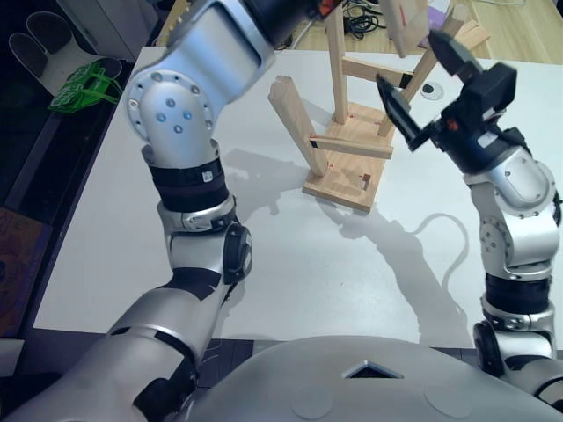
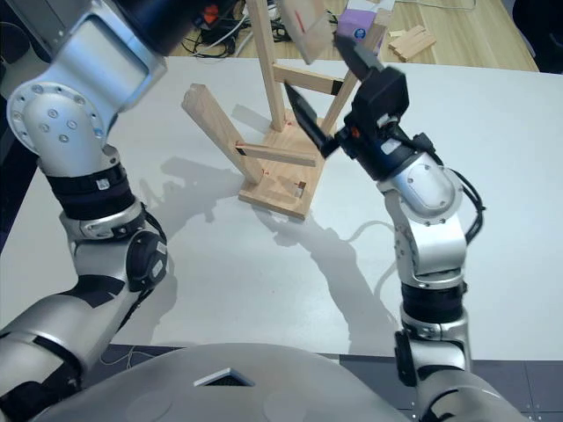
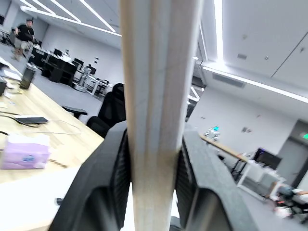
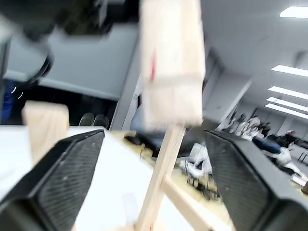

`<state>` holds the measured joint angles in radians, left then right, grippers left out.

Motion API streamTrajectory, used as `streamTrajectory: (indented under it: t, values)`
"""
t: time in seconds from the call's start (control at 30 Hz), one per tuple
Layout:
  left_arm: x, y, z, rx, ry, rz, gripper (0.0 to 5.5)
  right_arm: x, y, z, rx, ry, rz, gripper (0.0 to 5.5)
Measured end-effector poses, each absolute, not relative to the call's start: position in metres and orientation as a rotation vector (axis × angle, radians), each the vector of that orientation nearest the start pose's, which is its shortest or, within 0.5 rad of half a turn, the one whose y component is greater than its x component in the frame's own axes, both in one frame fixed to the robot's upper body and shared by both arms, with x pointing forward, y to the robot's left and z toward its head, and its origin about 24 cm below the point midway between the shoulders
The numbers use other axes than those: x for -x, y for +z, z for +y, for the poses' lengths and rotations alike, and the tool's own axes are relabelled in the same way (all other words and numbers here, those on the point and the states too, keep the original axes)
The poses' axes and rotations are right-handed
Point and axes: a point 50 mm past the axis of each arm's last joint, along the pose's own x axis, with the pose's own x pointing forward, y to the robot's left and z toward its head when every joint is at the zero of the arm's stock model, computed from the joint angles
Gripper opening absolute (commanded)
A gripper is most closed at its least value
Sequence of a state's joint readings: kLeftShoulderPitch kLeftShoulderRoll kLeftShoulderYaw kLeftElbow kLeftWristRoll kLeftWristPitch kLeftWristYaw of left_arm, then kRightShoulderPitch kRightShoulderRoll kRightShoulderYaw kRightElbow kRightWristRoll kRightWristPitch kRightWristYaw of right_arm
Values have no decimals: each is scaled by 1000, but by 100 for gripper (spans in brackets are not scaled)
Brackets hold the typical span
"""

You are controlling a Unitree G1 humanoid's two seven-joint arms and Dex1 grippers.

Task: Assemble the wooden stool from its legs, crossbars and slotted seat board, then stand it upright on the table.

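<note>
Stool [image 1: 352,132], wooden, part-assembled, inverted near the far side of the white table [image 1: 308,264]. Seat board [image 1: 343,180] lies flat on the tabletop, underside up, carrying 3 legs: 1 upright leg [image 1: 337,53], 1 leaning leg [image 1: 293,123] tilted outward to the robot's left, and 1 slanted leg [image 1: 420,79] on the right. 2 crossbars fitted: the lower crossbar [image 1: 352,146] runs from the leaning leg across the board, and the upper crossbar [image 1: 374,70] joins the upright and slanted legs. Open slot [image 1: 365,181] shows at the board's near corner. Left gripper [image 3: 154,134] is raised above the stool, fingers clamped tight on a loose wooden piece [image 3: 156,72], which hangs over the assembly; by its form it is probably the 4th leg. Right gripper [image 1: 427,83] is spread wide beside the slanted leg, holding nothing, the leg not between its fingers; contact cannot be confirmed. Status, as judged: well advanced but incomplete. Done: board laid down, 3 legs and 2 crossbars in. Outstanding: seat the held piece in the vacant slot, true up the leaning leg, add any remaining crossbars, then turn the stool over and stand it on its legs.
</note>
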<state>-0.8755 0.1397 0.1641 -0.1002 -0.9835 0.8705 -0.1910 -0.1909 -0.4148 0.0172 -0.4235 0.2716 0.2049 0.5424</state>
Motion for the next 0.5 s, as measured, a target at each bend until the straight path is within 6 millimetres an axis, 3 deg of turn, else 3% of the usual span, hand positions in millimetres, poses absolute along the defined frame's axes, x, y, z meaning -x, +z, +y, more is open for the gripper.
streamTrajectory:
  t: [0.07,0.13,0.23,0.5]
  values:
    - [-317,268,84,425,-979,-120,104,-249,169,-162,243,767,-270,464]
    - [-318,263,87,289,-1028,-109,104,-245,181,-182,187,791,-250,467]
    - [-315,255,86,94,-1133,-85,104,-248,221,-198,71,843,-303,467]
    - [-298,239,80,-146,-1363,-57,104,-239,265,-187,-204,1189,-234,467]
